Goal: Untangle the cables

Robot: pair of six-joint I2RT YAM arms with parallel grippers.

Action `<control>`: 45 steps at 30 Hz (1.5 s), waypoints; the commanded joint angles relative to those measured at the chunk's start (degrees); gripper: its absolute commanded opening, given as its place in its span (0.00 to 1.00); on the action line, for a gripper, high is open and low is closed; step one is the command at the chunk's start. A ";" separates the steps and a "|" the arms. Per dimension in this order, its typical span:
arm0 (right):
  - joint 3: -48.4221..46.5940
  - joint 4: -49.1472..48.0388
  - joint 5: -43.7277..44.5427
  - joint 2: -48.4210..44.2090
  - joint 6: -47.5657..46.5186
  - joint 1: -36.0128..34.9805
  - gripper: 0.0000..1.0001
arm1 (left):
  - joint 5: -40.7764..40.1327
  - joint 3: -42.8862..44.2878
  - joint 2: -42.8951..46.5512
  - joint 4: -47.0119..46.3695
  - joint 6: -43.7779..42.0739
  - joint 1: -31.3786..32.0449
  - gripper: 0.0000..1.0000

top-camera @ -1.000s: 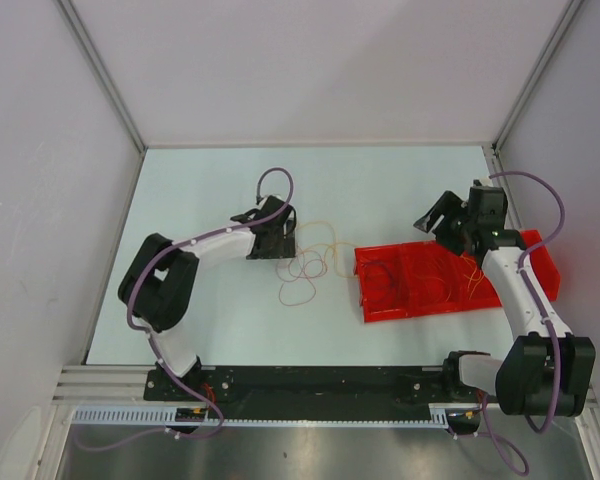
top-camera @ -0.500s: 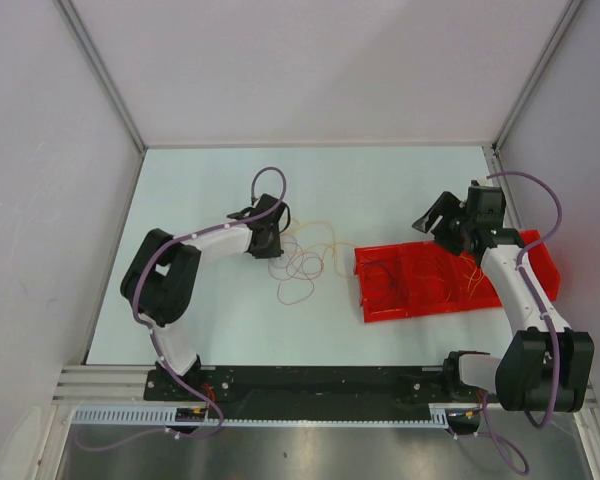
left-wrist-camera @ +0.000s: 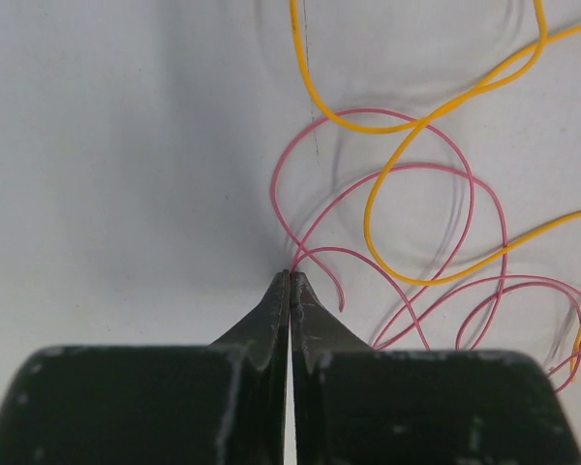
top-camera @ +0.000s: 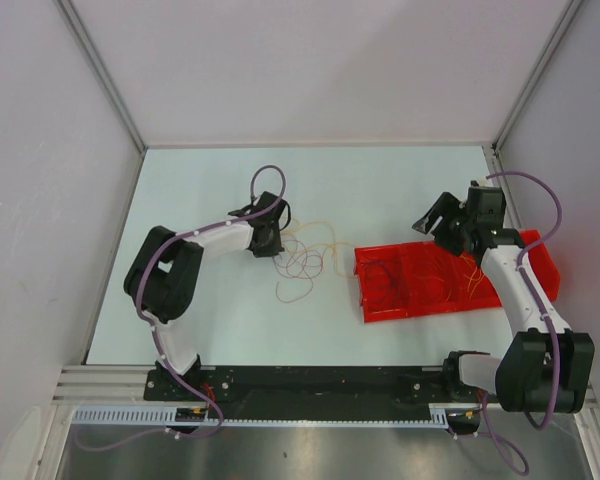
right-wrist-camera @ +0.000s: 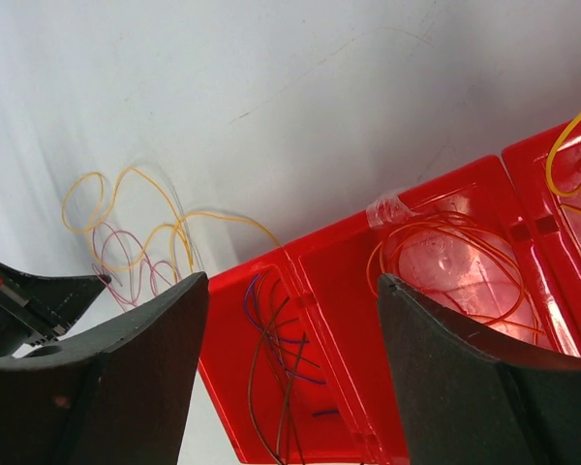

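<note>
Left hand (left-wrist-camera: 290,279) on cables (left-wrist-camera: 366,208); red tray (top-camera: 380,308) nearby

white arm links (top-camera: 215,238) with black joints (top-camera: 165,278), lilac cables (top-camera: 269,168) alongside, and black tapered fingers (left-wrist-camera: 252,334).

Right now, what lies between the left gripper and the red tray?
Loose pink and yellow cables, curled in rings on the table, run from the left gripper toward the red tray. The top external view shows it.
</note>
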State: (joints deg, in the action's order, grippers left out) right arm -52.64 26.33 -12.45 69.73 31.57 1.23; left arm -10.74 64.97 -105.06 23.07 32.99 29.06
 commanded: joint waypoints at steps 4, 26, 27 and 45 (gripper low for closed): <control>-1.85 1.10 -1.26 -3.20 -0.55 0.17 0.75 | -0.59 -0.19 1.33 0.22 0.58 -0.15 0.00; -1.85 -20.33 -35.88 -10.84 4.19 -8.97 0.75 | -4.20 27.02 26.48 22.72 -10.92 8.90 0.00; -1.94 -21.39 -36.76 -11.54 4.72 -8.97 0.75 | -3.33 28.79 26.31 23.33 -11.19 9.69 0.00; -5.63 -28.79 -38.97 -23.76 11.49 1.92 0.77 | 27.96 60.80 15.32 20.54 -11.02 11.46 0.00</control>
State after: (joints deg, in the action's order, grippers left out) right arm -56.01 -1.43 -51.72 48.93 41.82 -0.56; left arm 5.54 122.56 -88.38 48.07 21.41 39.64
